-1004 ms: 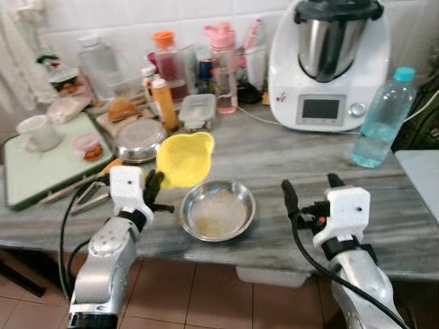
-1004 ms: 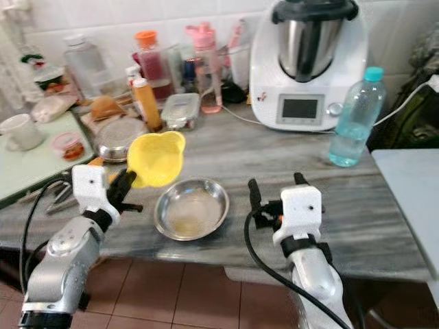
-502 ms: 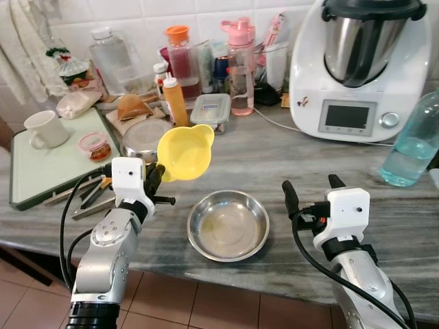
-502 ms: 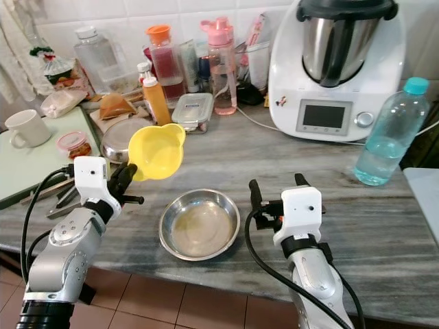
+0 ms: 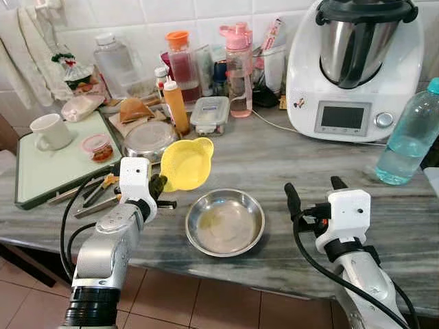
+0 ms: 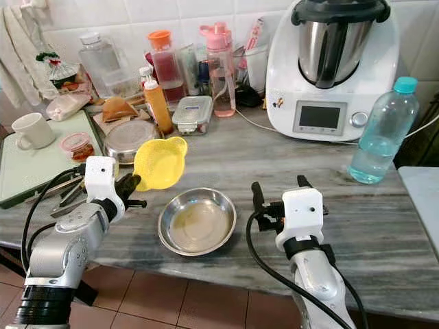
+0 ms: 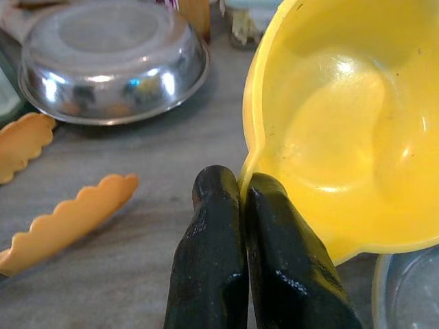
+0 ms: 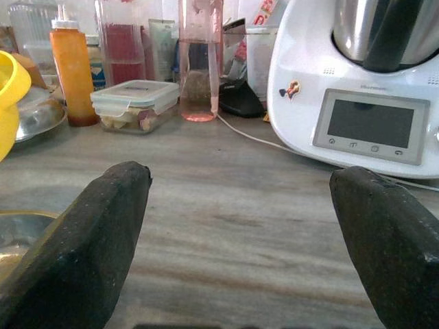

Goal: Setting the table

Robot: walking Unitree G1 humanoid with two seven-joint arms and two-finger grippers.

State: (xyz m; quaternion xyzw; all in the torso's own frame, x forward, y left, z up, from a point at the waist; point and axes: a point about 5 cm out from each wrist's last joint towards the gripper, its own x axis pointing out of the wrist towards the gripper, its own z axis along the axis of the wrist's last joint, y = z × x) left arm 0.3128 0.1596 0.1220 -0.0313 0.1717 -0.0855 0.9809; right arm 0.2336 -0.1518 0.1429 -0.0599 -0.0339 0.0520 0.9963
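Left eye view: a grey worktop (image 5: 288, 161) carries a white kitchen machine (image 5: 353, 68) at its back right. A steel bowl (image 5: 225, 222) sits near the front edge. Above its left rim hangs a yellow bowl (image 5: 185, 163), tipped so its mouth faces up and rightward, one rim tab at the upper right. The left gripper (image 7: 240, 199) pinches its lower rim, fingers pressed together on it. The right gripper (image 5: 312, 193) hovers right of the steel bowl, fingers spread, holding nothing.
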